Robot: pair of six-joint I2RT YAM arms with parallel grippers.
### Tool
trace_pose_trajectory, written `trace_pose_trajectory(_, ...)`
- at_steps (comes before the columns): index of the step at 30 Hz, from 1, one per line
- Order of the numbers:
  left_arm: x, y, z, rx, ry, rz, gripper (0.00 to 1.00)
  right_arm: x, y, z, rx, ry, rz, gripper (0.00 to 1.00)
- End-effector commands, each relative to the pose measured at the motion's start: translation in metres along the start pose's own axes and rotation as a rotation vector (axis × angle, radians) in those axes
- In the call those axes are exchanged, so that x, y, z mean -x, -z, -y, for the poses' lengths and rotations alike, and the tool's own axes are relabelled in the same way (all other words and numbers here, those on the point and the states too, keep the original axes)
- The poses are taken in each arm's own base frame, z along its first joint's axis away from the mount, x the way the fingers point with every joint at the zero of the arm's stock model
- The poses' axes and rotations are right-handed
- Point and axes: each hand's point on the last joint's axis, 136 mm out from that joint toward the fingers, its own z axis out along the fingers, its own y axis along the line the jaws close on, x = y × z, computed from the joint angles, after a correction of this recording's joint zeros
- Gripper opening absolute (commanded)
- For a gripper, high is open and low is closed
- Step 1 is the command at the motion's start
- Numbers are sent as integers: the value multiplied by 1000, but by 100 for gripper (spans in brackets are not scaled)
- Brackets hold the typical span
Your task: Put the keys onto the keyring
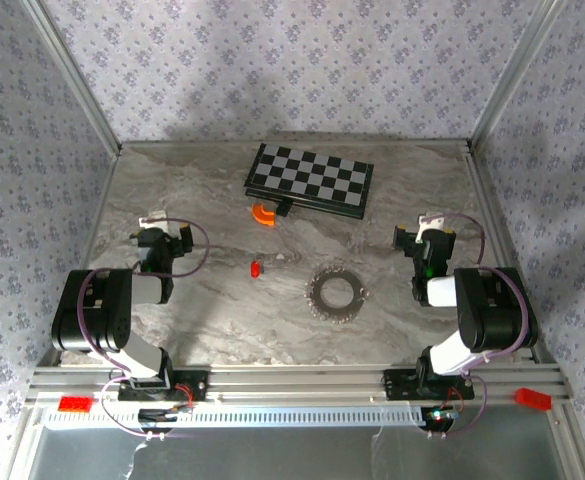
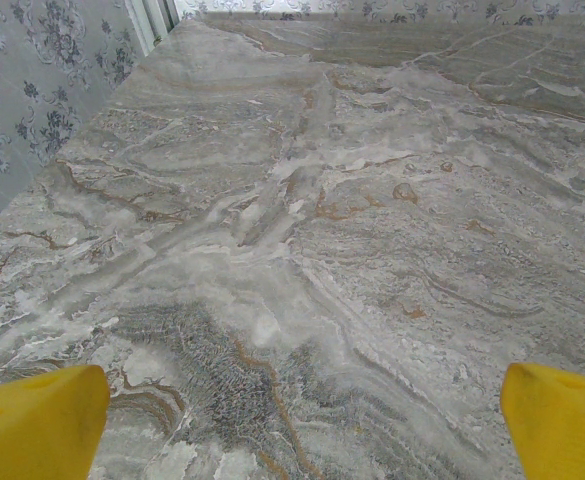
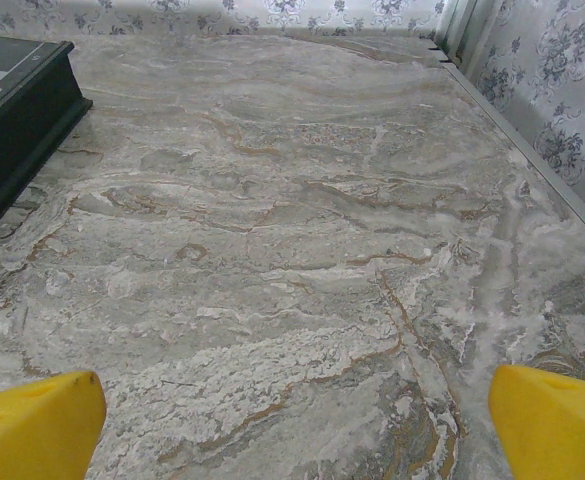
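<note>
A tiny red-headed key [image 1: 255, 268] lies alone on the marble table, left of centre. Right of it, small shiny bits sit in a spiky circle around the broad, flat grey keyring [image 1: 336, 280]. My left gripper [image 1: 162, 228] hovers open at the left side, well apart from the red key. My right gripper [image 1: 424, 230] stands open at the right, a short way from the keyring. In the left wrist view the left gripper [image 2: 297, 430] has bare marble between its yellow fingertips [image 2: 37, 420]. The right gripper [image 3: 297, 425] likewise holds nothing between its yellow fingertips [image 3: 557, 420].
A black-and-white chessboard [image 1: 310, 180] lies at the back centre, its dark edge [image 3: 12, 110] at the left of the right wrist view. An orange curved piece [image 1: 263, 213] sits just in front of it. Metal posts and patterned walls close in the table.
</note>
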Motion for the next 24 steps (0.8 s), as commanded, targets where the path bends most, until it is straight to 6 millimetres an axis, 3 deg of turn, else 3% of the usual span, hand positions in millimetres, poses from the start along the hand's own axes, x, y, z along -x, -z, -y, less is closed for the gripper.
trace_pose_trajectory(1,8,-2,2,-14,15,22,100,7,-3,1,2,-13,16,100)
trace_pose_trajectory(8,11,-1,1,-2,20,18,100,11,-2,-3,26,-7,13,100)
trace_pose_trajectory(14,35,8,5,-24,-5,-28,100,36,4,-1,27,8,-33,100)
trace_pose_trajectory(19,58,33,12,-52,27,-6,100,57,29,-4,46,-68,-13,100)
trace_pose_trajectory(24,66,58,38,-103,76,-79,100,65,60,1,8,-268,-101,100)
